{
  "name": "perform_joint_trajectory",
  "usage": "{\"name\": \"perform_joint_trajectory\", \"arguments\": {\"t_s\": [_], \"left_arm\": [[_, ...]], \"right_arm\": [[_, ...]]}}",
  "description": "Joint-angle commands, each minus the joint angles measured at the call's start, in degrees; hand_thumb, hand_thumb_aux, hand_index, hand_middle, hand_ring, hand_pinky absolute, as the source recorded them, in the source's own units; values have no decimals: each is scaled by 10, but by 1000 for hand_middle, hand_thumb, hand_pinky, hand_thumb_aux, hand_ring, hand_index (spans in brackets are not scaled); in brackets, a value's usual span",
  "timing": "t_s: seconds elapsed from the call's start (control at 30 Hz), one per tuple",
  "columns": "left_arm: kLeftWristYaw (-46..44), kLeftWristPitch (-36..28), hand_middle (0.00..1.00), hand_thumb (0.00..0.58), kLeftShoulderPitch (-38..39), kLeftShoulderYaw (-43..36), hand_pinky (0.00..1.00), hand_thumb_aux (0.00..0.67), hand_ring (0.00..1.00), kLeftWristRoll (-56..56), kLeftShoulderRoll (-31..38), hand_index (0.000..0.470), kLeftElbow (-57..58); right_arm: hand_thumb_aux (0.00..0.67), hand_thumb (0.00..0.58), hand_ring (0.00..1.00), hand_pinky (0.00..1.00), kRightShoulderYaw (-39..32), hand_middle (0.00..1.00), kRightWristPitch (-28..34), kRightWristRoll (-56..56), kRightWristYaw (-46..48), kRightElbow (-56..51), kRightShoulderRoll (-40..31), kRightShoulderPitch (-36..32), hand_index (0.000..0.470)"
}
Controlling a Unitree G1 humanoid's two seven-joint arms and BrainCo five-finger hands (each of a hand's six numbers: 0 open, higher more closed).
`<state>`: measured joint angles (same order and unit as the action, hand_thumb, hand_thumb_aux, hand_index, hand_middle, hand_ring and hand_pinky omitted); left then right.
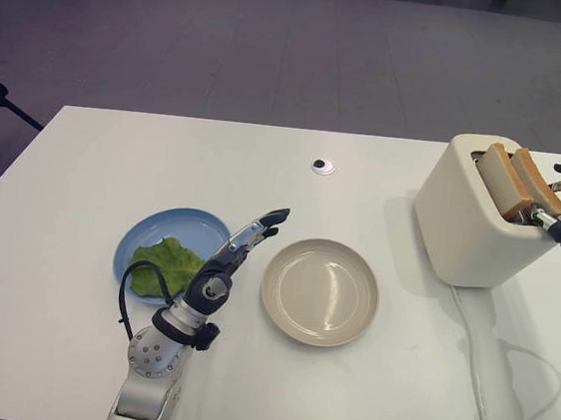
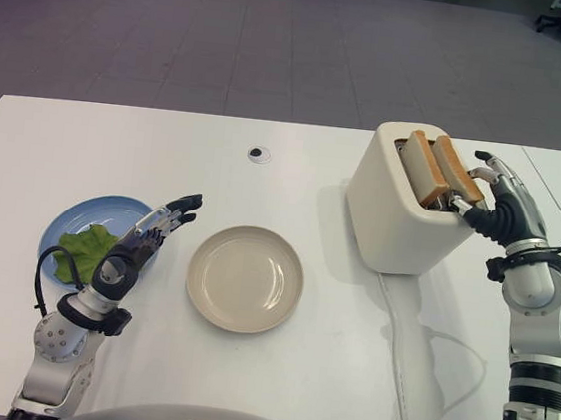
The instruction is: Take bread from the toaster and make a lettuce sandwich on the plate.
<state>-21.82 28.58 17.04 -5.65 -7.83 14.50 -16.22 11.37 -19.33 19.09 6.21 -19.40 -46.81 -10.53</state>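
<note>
Bread first: two browned slices of toast, one [image 2: 423, 168] beside the other [image 2: 457, 168], stand tilted in the slots of the cream, rounded toaster [image 2: 400, 218], and both poke well above its top. I take the round beige plate [image 2: 245, 279] near the middle of the white table [image 2: 292, 382] as my clock centre. The toaster stands at about 2 o'clock from it, well apart.

My right hand [image 2: 501, 208] sits at the toaster's 3 o'clock side, right against the top edge and touching or just beside the outer slice. I cannot tell from either eye whether it has a grip on that slice.

At 9 o'clock from the beige plate lies a round light-blue plate [image 1: 188, 230] with a crinkled green lettuce leaf [image 2: 86, 248] on its near half. My left hand [image 2: 141, 246] hangs over that plate's 3 o'clock rim, stretched out flat and pointing towards 1 o'clock, holding nothing, between the two plates.

The beige plate carries nothing. A small black-and-white round disc [image 2: 258, 153] lies at its 12 o'clock, and the toaster's white power cord [image 2: 400, 363] trails towards 6 o'clock along the tabletop.
</note>
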Motion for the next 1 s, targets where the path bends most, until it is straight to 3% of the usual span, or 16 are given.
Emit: {"name": "perform_joint_trajectory", "arguments": {"t_s": [0.03, 0.23, 0.5, 0.83, 1.0], "left_arm": [[-2, -2, 0, 0, 1, 0, 0, 0, 0, 5, 3, 0, 1], [-3, -3, 0, 0, -1, 1, 0, 0, 0, 4, 3, 0, 2], [-2, 3, 0, 0, -9, -1, 0, 0, 0, 6, -1, 0, 15], [-3, 4, 0, 0, -20, -4, 0, 0, 0, 3, -3, 0, 24], [-4, 4, 0, 0, -24, -4, 0, 0, 0, 2, -2, 0, 27]], "right_arm": [[670, 580, 0, 0, -4, 0, 1, -12, 2, 9, 10, 1, 470], [670, 580, 0, 0, 33, 0, 14, -101, 14, 29, 40, -20, 470], [670, 580, 0, 0, 145, 0, 107, -335, 49, 144, 64, -111, 470], [670, 580, 0, 0, 42, 0, 253, -494, 215, 403, 91, -4, 470], [670, 580, 0, 0, -32, 0, 279, -478, 262, 452, 104, 42, 470]]}}
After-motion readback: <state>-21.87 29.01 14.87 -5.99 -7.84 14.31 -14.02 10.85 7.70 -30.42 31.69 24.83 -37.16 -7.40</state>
